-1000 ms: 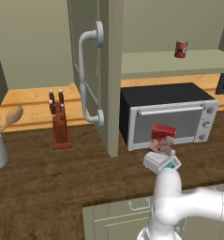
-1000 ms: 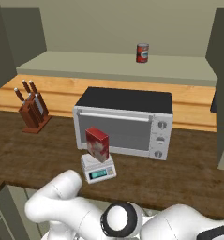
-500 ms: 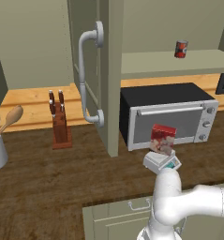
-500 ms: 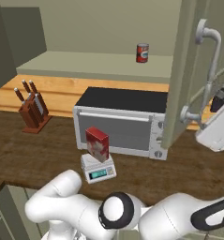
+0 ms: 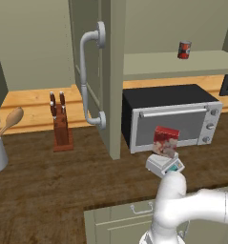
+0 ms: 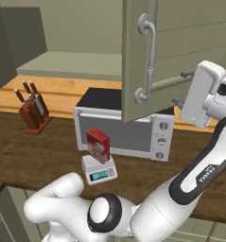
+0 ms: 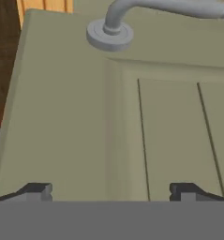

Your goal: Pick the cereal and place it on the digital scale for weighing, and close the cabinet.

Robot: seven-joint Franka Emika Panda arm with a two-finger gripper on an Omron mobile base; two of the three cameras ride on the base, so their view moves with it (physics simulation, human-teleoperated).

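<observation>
Cereal [image 6: 99,145] on digital scale [image 6: 99,170], before microwave [image 6: 124,124]; knife block [image 6: 33,111] left.

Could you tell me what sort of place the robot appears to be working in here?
It looks like a rendered home kitchen: a microwave and a knife block stand on a wooden counter, beneath an olive-grey wall cabinet with curved bar handles. A cereal box sits on a digital scale.

I am looking at a kitchen. A dark wooden counter [image 5: 48,176] runs across the lower half of the left base view, with a black-and-silver microwave [image 5: 170,116] right of centre and a knife block [image 5: 60,125] to its left. A white crock with wooden spoons [image 5: 1,143] sits at the left edge. Olive-grey wall cabinet doors [image 6: 133,56] with curved bar handles hang in the upper part of the frame.
</observation>
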